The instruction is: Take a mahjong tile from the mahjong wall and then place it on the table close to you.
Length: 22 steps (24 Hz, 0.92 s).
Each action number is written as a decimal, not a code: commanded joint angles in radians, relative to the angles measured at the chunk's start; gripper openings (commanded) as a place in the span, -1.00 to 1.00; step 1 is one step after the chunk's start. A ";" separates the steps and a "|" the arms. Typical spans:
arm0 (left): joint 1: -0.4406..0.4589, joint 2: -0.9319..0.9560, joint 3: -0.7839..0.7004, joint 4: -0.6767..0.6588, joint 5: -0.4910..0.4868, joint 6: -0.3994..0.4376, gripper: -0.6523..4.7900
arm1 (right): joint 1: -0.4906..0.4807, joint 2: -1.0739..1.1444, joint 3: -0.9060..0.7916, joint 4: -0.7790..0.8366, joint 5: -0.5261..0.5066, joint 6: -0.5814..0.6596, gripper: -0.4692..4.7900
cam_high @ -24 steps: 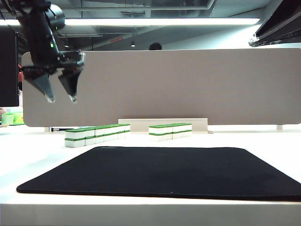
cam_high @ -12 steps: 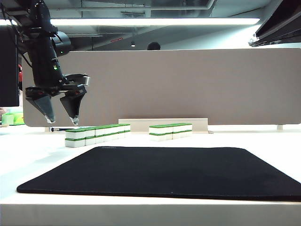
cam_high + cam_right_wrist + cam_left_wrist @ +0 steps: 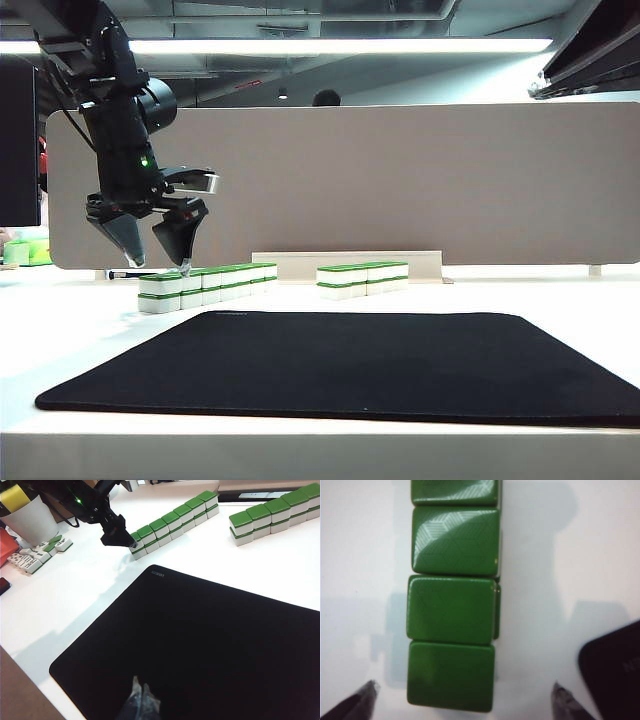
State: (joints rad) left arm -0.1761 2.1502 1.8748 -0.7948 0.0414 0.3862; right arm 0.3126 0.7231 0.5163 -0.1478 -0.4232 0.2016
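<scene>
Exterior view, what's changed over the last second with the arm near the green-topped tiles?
The left gripper came down and rightward, jaws open, to just above the near end of the mahjong wall of white, green-topped blocks. Nothing was gripped. The tiles, black fabric mat and right gripper, shut over the mat, stayed put.

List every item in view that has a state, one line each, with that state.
left hand: open, empty, poised over the near end of the left run
right hand: shut, empty, above the black mat
mahjong wall: two runs with a gap between, tiles stacked two high, green tops up
black mat: flat, nothing on it
table: no tile placed near the front edge yet
loose tiles: beside a white cup, off the wall
</scene>
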 commanded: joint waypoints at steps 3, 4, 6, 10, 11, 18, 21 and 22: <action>0.003 0.013 0.005 0.035 -0.027 0.006 1.00 | 0.000 -0.003 0.003 0.010 -0.005 0.000 -0.83; 0.003 0.018 0.005 0.037 -0.027 0.006 1.00 | 0.000 -0.003 0.003 0.010 -0.005 0.000 -0.83; 0.003 0.030 0.005 0.048 -0.026 0.005 1.00 | 0.000 -0.003 0.003 0.010 -0.005 0.000 -0.83; 0.003 0.048 0.003 0.050 -0.027 0.002 1.00 | 0.000 -0.003 0.003 0.010 -0.005 0.000 -0.83; 0.003 0.056 0.003 0.054 -0.027 0.002 1.00 | 0.000 -0.003 0.003 0.010 -0.005 0.000 -0.83; 0.003 0.084 0.003 0.071 -0.030 0.002 0.73 | 0.000 -0.003 0.003 0.010 -0.005 0.000 -0.83; 0.003 0.085 0.003 0.071 -0.030 -0.001 0.56 | 0.000 -0.003 0.003 0.010 -0.005 0.000 -0.83; 0.003 0.085 0.003 0.071 -0.030 -0.001 0.56 | 0.000 -0.003 0.003 0.010 -0.005 0.000 -0.83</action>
State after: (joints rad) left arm -0.1719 2.2375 1.8736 -0.7311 0.0143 0.3882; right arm 0.3130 0.7231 0.5167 -0.1478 -0.4232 0.2016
